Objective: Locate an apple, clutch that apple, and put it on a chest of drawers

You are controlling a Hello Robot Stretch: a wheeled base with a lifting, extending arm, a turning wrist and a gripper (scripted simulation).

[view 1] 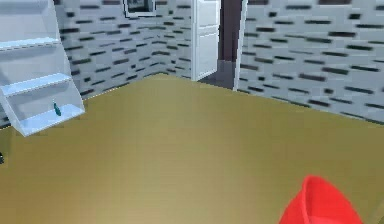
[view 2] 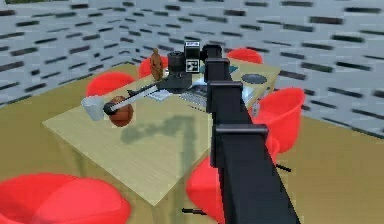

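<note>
Arm side view: arm (view 2: 235, 140) out over surface (view 2: 90, 145), end effector (view 2: 118, 101) close by reddish-brown ball, prob apple (view 2: 121, 115), near grey cup (view 2: 95, 108). Can't tell if anything's held. Step: grasp. Next: lift clear, then hunt for chest of drawers.

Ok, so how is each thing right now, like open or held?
White panelled door: open.
Dark two-finger gripper: cannot tell whether it holds anything.
Round reddish-brown apple: by the gripper's tip, resting or lifted unclear.
Red plastic chairs: upright around the pale wooden table.
</note>
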